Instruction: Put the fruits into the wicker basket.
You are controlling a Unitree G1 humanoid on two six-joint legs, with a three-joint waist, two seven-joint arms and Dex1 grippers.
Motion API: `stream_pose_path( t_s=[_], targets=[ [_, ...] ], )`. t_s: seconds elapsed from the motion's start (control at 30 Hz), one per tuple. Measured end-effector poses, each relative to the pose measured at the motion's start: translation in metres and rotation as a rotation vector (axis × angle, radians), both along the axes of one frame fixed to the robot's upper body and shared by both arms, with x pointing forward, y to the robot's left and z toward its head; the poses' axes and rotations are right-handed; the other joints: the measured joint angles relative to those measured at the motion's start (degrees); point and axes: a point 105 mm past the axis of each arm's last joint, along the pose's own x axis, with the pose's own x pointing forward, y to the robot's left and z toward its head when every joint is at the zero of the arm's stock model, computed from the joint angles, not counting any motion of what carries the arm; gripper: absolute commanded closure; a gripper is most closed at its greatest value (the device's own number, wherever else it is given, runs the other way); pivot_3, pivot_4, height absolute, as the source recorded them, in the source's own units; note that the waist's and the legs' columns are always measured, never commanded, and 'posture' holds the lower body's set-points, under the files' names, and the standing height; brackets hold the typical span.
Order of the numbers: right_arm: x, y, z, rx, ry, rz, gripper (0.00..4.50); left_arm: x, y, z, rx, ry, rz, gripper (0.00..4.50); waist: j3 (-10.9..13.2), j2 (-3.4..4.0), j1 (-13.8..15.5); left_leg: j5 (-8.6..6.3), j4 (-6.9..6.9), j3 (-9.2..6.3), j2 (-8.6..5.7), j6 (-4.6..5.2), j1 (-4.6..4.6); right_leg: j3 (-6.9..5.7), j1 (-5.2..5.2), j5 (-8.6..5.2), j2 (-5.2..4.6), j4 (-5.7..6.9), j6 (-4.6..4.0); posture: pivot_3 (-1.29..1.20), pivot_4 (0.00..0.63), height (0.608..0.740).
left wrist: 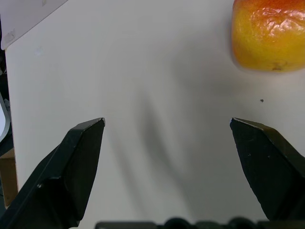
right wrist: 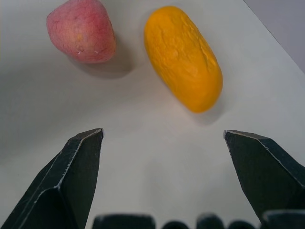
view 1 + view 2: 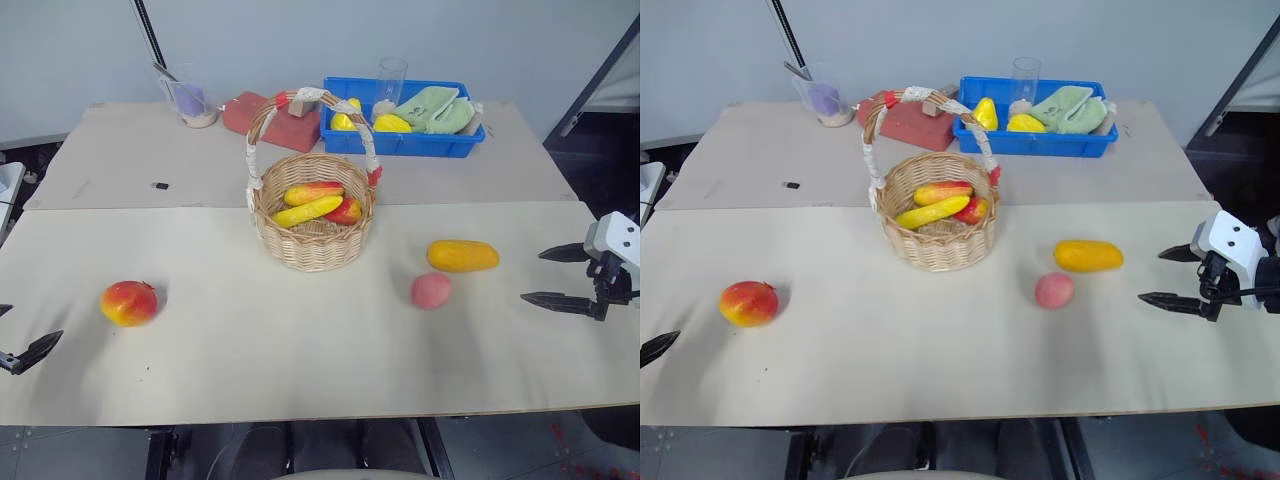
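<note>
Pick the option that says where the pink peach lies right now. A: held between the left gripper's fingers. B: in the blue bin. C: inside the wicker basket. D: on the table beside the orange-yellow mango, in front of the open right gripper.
D: the pink peach rests on the table just beside the mango, both apart from the wicker basket, with the right gripper open and empty nearby.

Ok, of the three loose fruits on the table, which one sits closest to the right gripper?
The oblong orange-yellow mango. It lies nearest the open right gripper, with the small pink peach just beyond it and the red-and-yellow apple far off by the left gripper.
</note>
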Motion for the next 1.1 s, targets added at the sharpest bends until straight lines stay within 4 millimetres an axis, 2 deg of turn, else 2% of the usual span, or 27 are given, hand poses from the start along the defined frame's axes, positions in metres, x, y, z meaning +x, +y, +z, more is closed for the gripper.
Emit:
stream_pose_path(
  t_s=[0.1, 0.23, 0.37, 0.63, 0.7, 0.9, 1.1],
  targets=[
    [0.0, 0.0, 0.0, 0.001, 0.001, -0.002, 0.03, 0.001, 0.0, 0.001, -0.004, -0.002, -0.001, 0.0, 0.0, 0.0, -0.03, 0.0, 0.0, 0.01, 0.0, 0.0, 0.01, 0.0, 0.0, 0.0, 0.0, 0.01, 0.0, 0.0, 0.15, 0.74],
    [0.0, 0.003, 0.001, -0.001, 0.003, 0.004, 0.03, 0.01, -0.005, 0.012, -0.003, -0.058, -0.023, 0.0, 0.0, 0.0, 0.0, 0.0, 0.0, 0.01, 0.0, 0.0, 0.0, -0.01, 0.0, 0.0, 0.01, 0.02, 0.0, 0.0, 0.15, 0.74],
    [0.0, 0.003, 0.001, 0.001, 0.008, 0.001, 0.03, 0.012, -0.014, 0.015, -0.007, -0.065, -0.067, 0.0, 0.0, 0.0, -0.07, -0.01, 0.0, 0.04, 0.0, 0.0, -0.01, -0.01, -0.01, 0.0, -0.01, 0.01, 0.01, 0.0, 0.15, 0.74],
    [-0.001, 0.004, 0.0, 0.0, 0.01, 0.002, 0.03, 0.011, -0.018, 0.02, -0.109, -0.096, -0.057, 0.0, 0.0, 0.0, -0.09, 0.0, 0.0, 0.06, 0.0, 0.0, 0.02, -0.01, -0.01, 0.0, 0.03, 0.02, 0.01, 0.0, 0.15, 0.74],
    [0.002, 0.009, 0.005, 0.012, -0.004, 0.013, 0.03, 0.012, -0.026, 0.02, -0.158, -0.091, -0.074, 0.0, 0.0, 0.0, -0.1, 0.0, 0.0, 0.06, 0.0, 0.0, 0.01, 0.0, -0.01, 0.01, 0.02, 0.03, 0.01, 0.0, 0.15, 0.74],
    [0.001, 0.056, 0.039, 0.111, -0.051, 0.167, 0.03, 0.015, -0.063, 0.014, -0.312, -0.07, -0.158, 0.0, 0.0, 0.01, -0.09, 0.0, -0.01, 0.02, 0.05, 0.0, 0.02, 0.0, -0.02, 0.01, 0.06, 0.04, 0.01, 0.0, 0.15, 0.74],
    [-0.014, 0.112, 0.067, 0.187, -0.051, 0.383, 0.03, 0.032, -0.07, 0.003, -0.365, -0.13, -0.119, 0.0, 0.0, -0.01, 0.01, 0.0, -0.01, -0.06, 0.01, 0.0, -0.02, -0.03, -0.01, 0.01, -0.02, 0.01, 0.02, 0.0, 0.15, 0.74]
  ],
)
